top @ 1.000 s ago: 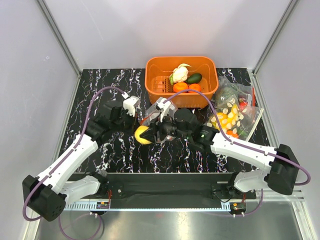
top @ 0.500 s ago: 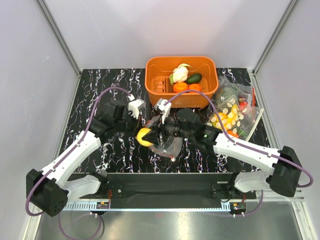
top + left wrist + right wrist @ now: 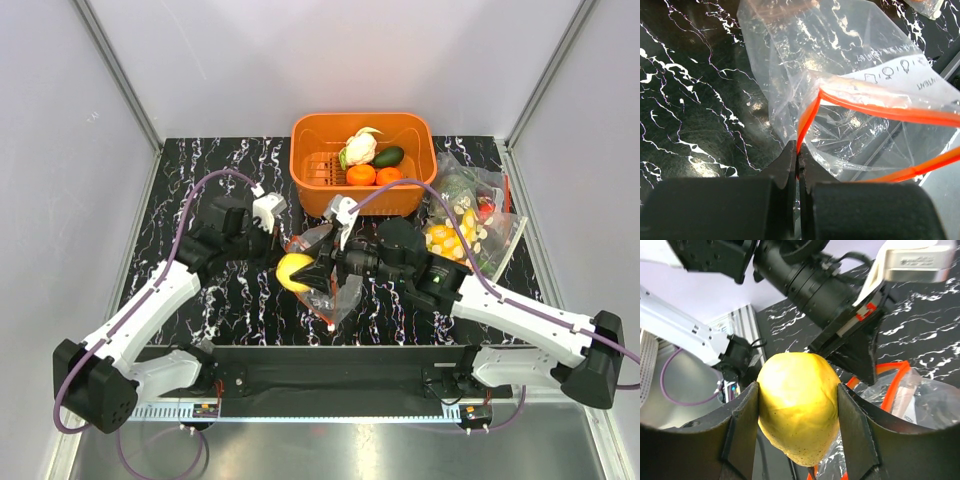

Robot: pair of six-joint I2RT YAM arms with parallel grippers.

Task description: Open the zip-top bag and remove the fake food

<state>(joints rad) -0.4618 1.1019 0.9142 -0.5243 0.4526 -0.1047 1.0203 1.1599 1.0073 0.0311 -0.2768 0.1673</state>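
Top external view places the zip-top bag (image 3: 338,292) just in front of the orange basket (image 3: 320,119), its mouth gaping. The left fingers (image 3: 791,159) are pressed fully together on the bag's red-orange zip strip (image 3: 880,111), pinning one lip. The right fingers (image 3: 744,430), partly spread, clamp a yellow fruit (image 3: 797,415) at the bag's mouth, on the side away from the basket. It is probably a lemon, though its shape is hard to read. The step in hand looks like pulling this piece out. Next, the right arm should carry it clear of the plastic and toward the basket, where a cauliflower (image 3: 360,148), an avocado (image 3: 389,156) and two oranges (image 3: 361,174) lie, with the left pinning the lip.
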